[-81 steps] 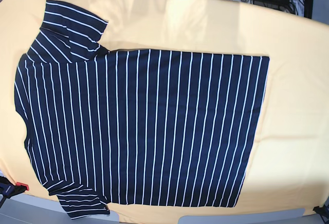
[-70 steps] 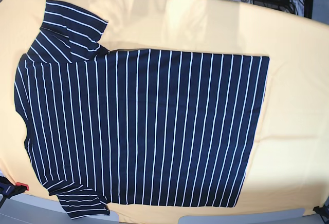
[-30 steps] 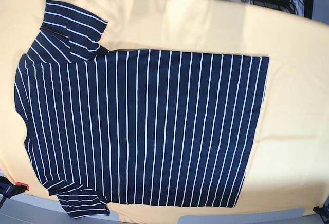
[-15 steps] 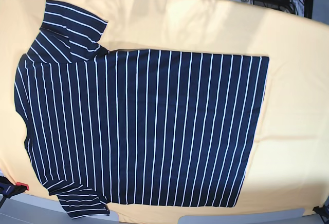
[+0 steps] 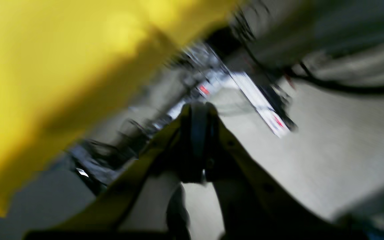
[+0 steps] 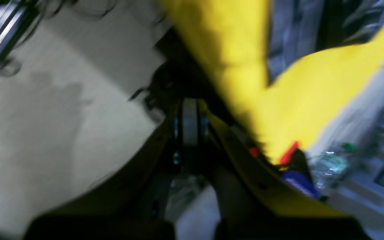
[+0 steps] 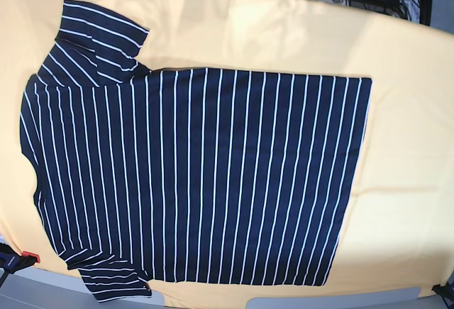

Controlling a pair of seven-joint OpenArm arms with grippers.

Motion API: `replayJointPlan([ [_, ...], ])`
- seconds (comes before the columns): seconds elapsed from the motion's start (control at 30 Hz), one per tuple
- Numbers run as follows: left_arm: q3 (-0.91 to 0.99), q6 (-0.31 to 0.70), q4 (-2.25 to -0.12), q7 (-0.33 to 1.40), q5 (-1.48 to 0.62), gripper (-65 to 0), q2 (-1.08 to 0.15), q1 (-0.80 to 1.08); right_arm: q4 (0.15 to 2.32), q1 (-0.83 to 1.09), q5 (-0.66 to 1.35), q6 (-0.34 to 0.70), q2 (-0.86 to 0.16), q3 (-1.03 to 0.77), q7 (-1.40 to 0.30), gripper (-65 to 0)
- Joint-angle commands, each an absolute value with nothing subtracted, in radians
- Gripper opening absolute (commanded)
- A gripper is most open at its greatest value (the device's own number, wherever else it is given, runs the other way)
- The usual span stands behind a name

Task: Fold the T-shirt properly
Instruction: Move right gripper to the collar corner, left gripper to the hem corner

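1. Left wrist view: left gripper [image 5: 198, 133] has its jaws pressed together, nothing between them; it hangs off the table edge over bare floor, frame blurred.
2. Right wrist view: right gripper [image 6: 190, 126] likewise has its jaws together and empty, also off the table, beside the hanging yellow cloth [image 6: 242, 66]; blurred too.
3. Only a blurred bit of one arm shows at the top edge of the base view, so both sit well apart from the work.
4. T-shirt [image 7: 191, 174] lies flat and spread on the yellow cloth, collar end toward the base view's left, hem toward its right, both sleeves out, one at the far edge and one at the near edge.
5. No fold made yet; judged as the very start, arms need to come in over the table.
6. To do the first fold well: open the jaws before reaching, pinch only the shirt layer at a sleeve or shoulder and the matching hem corner, not the cloth underneath.
7. Lift both points evenly, carry them across along the stripes so the edge lands straight, lay down without dragging the rest.
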State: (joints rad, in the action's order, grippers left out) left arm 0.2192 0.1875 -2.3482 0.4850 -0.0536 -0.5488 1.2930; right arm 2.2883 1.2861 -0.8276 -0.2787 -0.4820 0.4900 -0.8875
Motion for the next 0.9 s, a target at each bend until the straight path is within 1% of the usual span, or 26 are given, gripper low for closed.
replayJointPlan([
  [0.0,0.234,0.186,-2.356,0.488,-0.057,-65.0,-0.551,1.309,2.323,1.309,-0.86,-0.303,-0.485,0.492,-0.885,-65.0],
  [0.13,0.265,0.186,-2.356,0.501,-0.056,-65.0,-0.551,1.309,2.356,1.309,-0.924,-0.328,-0.492,0.49,-0.899,-65.0],
  [0.4,0.34,0.186,-2.356,0.487,-0.056,-65.0,-0.551,1.309,2.356,1.309,-1.149,-0.454,-0.583,0.489,-0.91,-65.0],
  [0.47,0.357,0.186,-2.356,0.487,-0.057,-65.0,-0.551,1.297,2.356,1.306,-1.154,-0.454,-0.602,0.488,-0.91,-65.0],
  [0.53,0.369,0.186,-2.356,0.487,-0.056,-65.0,-0.556,1.264,2.356,1.261,-1.153,-0.453,-0.608,0.475,-0.906,-65.0],
  [0.67,0.381,0.185,-2.356,0.486,-0.051,-65.0,-0.602,1.209,2.356,1.196,-1.144,-0.453,-0.619,0.417,-0.878,-65.0],
  [0.8,0.381,0.184,-2.356,0.471,0.003,-65.0,-0.651,1.159,2.356,1.144,-1.052,-0.451,-0.619,0.318,-0.827,-65.0],
  [0.87,0.381,0.168,-2.356,0.469,0.029,-65.0,-0.691,1.142,2.356,1.127,-0.993,-0.412,-0.619,0.261,-0.785,-65.0],
])
